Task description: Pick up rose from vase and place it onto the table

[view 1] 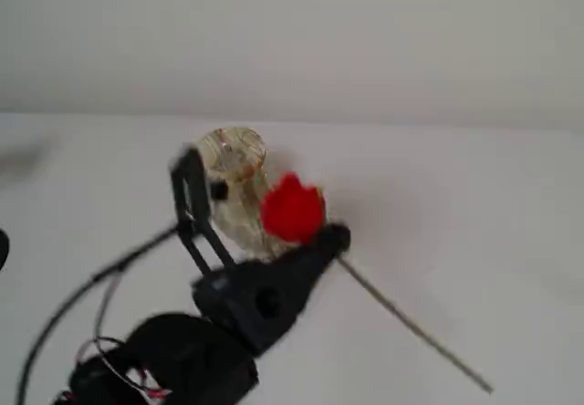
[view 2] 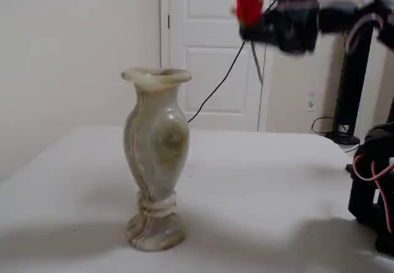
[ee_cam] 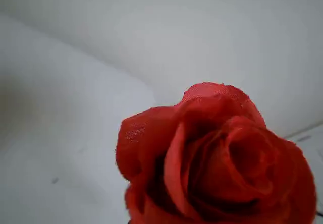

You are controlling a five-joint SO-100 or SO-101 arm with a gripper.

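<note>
The rose [view 2: 249,7] is clear of the vase [view 2: 155,156], carried high above and to its right in a fixed view, jaws clamped on the stem just under the bloom. That height likely let the long stem [view 1: 415,327] clear the rim before lowering to the surface [view 2: 258,187].

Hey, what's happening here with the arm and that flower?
The black robot arm's gripper holds a small red rose on a long thin grey-green stem, lifted clear of the curvy cream marble-like vase. The vase stands upright and empty on the plain white table. The rose is high in the air, not yet on the table; the wrist view shows its bloom up close.
</note>
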